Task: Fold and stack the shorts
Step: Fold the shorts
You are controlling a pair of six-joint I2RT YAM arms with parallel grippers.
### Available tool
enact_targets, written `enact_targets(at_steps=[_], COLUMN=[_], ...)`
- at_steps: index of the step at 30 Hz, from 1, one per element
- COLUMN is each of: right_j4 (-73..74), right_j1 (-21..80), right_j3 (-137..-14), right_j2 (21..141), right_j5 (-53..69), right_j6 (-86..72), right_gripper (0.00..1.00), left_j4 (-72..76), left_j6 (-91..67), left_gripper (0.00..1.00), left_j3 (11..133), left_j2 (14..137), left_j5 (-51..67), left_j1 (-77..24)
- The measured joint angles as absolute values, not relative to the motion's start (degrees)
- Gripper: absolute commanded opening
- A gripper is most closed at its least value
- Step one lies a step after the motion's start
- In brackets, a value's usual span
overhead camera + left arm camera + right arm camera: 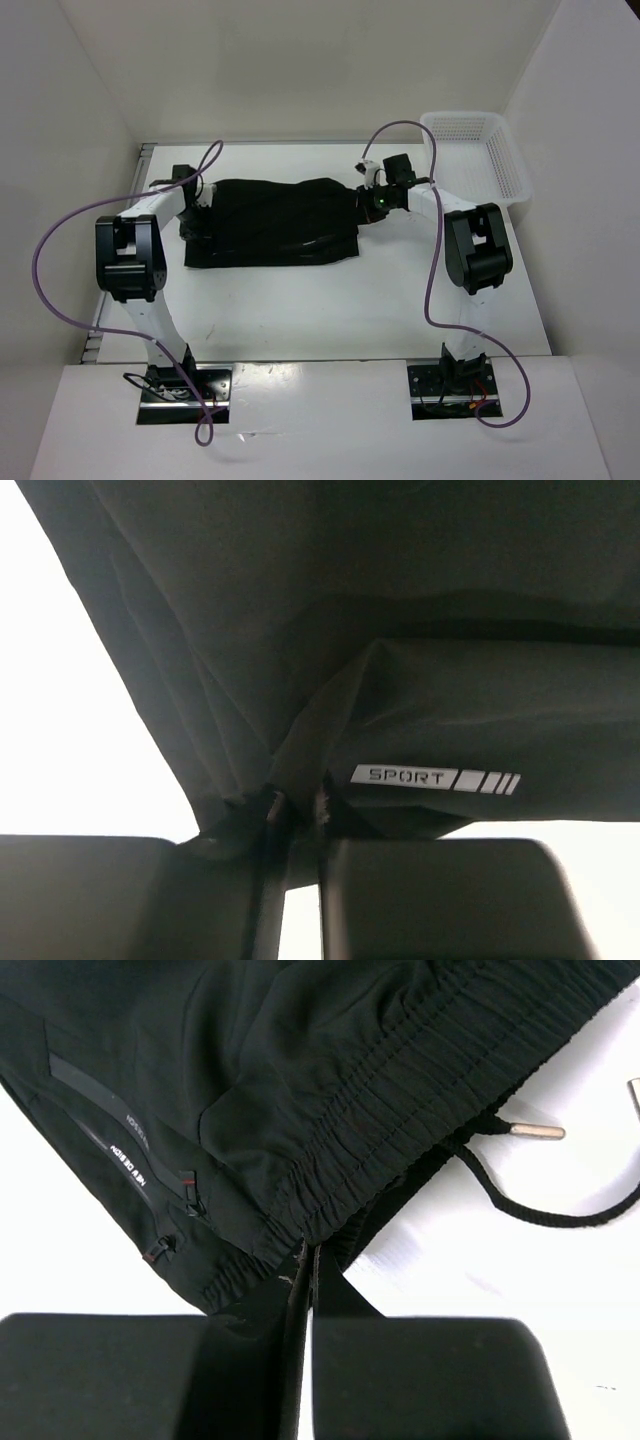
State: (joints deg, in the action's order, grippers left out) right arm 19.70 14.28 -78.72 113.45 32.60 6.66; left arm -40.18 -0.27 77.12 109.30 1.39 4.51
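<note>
right tool (304, 1260) clenched on the elastic waistband (400, 1100) edge | left tool (295, 815) pinching a fabric fold near the SPORT logo (435, 778) | shorts (275, 225) lie across the bench (300, 310) between both | judged light, limp, slippery: grip thick edges

Laboratory robot cell: plain white enclosure walls (300, 70) surround a white tabletop (300, 320) carrying the bolted white-and-black left arm (128, 262) and right arm (478, 248).
</note>
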Motion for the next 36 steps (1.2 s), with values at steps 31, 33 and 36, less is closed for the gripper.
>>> enact_targets(at_steps=[31, 33, 36], right_j4=[35.46, 34.72, 32.53], right_j1=[15.05, 15.25, 15.25], right_j3=[-70.02, -68.40, -67.79], right_j2=[105.01, 105.01, 104.77], right_j5=[43.88, 41.60, 38.30], right_j6=[22.46, 20.05, 15.51], right_gripper=[0.49, 0.69, 0.75], left_j4=[-45.32, -44.56, -44.27], left_j6=[-0.21, -0.16, -0.16], left_gripper=[0.11, 0.22, 0.30], left_j3=[64.60, 64.73, 65.54], left_j2=[101.19, 102.45, 102.78], left_j5=[-4.01, -4.40, -4.43], left_j1=[9.50, 9.56, 9.58])
